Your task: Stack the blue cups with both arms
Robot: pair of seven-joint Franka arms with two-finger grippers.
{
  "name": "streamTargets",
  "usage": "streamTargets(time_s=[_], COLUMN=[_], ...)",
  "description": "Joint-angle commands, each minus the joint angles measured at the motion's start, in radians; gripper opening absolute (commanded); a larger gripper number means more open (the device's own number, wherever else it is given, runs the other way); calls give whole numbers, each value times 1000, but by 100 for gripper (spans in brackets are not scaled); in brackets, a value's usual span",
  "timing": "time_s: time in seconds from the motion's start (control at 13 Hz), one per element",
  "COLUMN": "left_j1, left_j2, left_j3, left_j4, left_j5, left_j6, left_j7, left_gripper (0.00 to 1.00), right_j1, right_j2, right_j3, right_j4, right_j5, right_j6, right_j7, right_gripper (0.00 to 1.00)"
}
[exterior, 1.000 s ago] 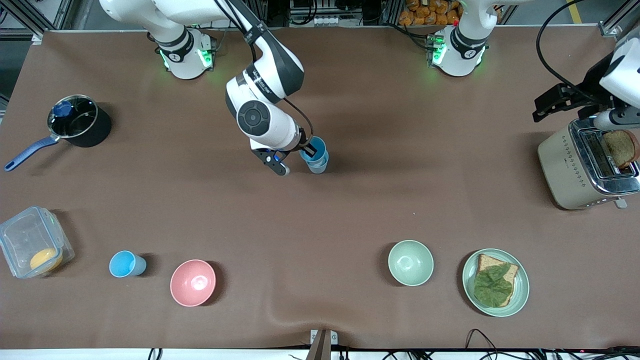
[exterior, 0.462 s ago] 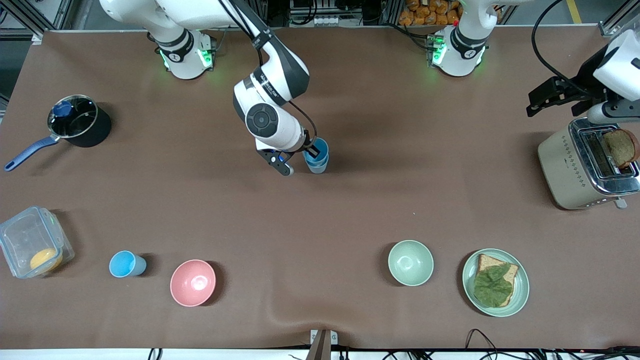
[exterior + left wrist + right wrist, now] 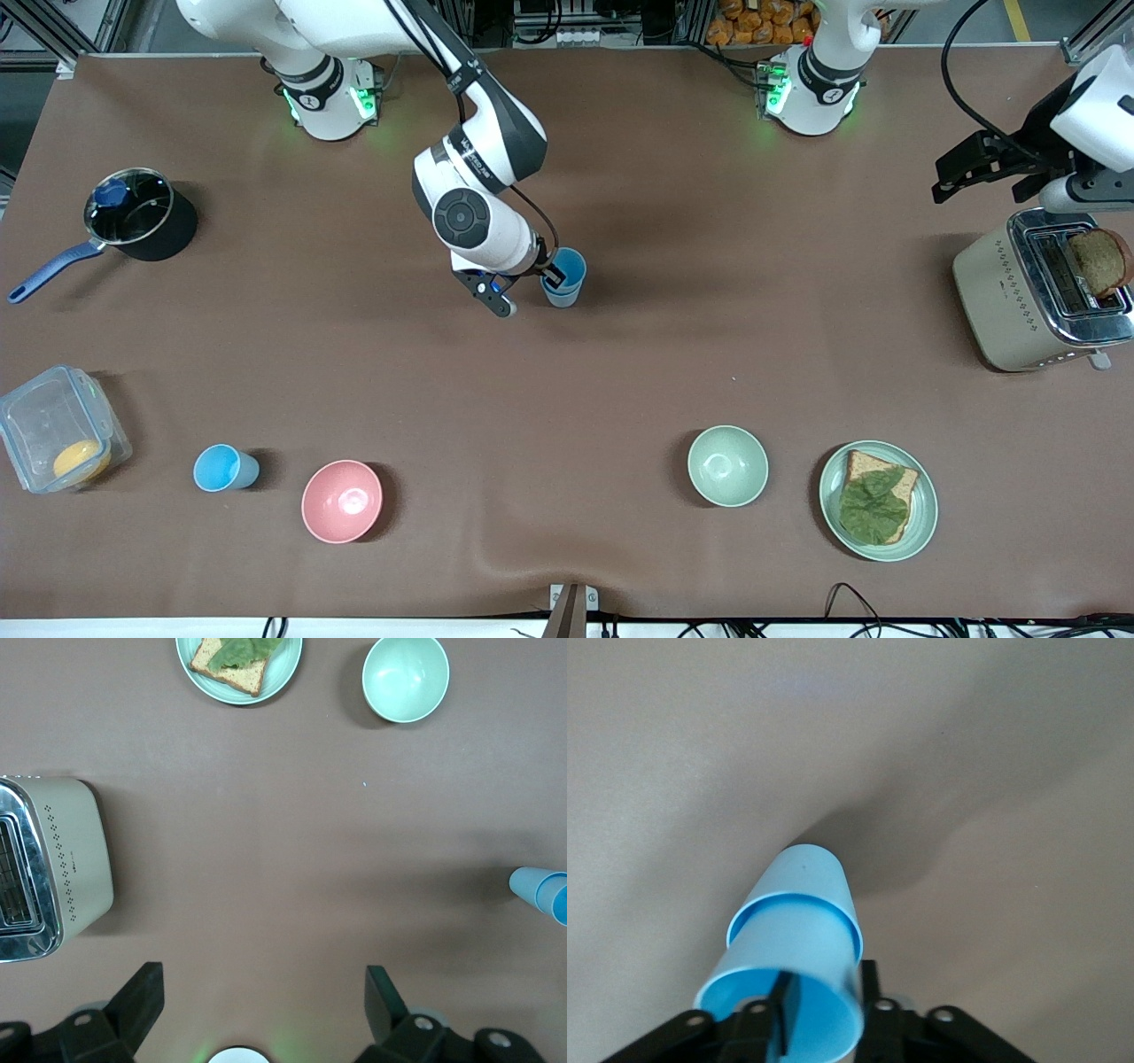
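Note:
A blue cup (image 3: 564, 276) stands mid-table, nested in a second blue cup; both rims show in the right wrist view (image 3: 799, 930) and the left wrist view (image 3: 540, 895). My right gripper (image 3: 556, 276) is down at the top cup's rim, one finger (image 3: 782, 1010) inside the mouth and one outside, with a gap to the wall, so it is open. A sky-blue cup (image 3: 225, 468) stands near the front camera, beside the pink bowl (image 3: 342, 501). My left gripper (image 3: 952, 180) hangs open and empty high over the table by the toaster (image 3: 1032, 297); it also shows in the left wrist view (image 3: 261, 992).
A pale green bowl (image 3: 727, 465) and a plate (image 3: 833, 518) with bread and lettuce sit near the front camera. A black pot (image 3: 142, 214) and a clear container (image 3: 55, 428) stand at the right arm's end. The toaster holds a bread slice.
My right gripper has lowered the top blue cup straight into the cup under it and shifted slightly. My left gripper has drifted a little higher by the toaster.

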Motion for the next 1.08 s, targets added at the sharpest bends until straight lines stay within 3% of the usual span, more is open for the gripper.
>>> streamTargets(time_s=[0.0,0.31,0.46,0.77,0.92,1.0], left_j1=[-3,-5,-8,-6,-6,-8], left_j2=[-38,-42,-42,-44,-44,-44], left_j3=[10,12,13,10,10,10], left_j4=[-26,-26,-21,-18,-14,-12], left_j5=[-14,-11,12,21,21,23], left_j6=[-7,-7,-6,-7,-7,-7], left_j7=[17,17,17,17,17,17], left_gripper=[100,100,100,100,100,100], right_j1=[-4,-21,-29,-27,-12,-13], right_j2=[-59,-94,-127,-156,-188,-237], right_j3=[-52,-216,-329,-625,-713,-724], right_j4=[37,165,170,169,172,170], right_j5=[-5,-45,-47,-102,-186,-229], right_j6=[-128,-455,-535,-662,-705,-716], right_j7=[9,-243,-499,-1082,-1294,-1344], right_gripper=[100,100,100,100,100,100])
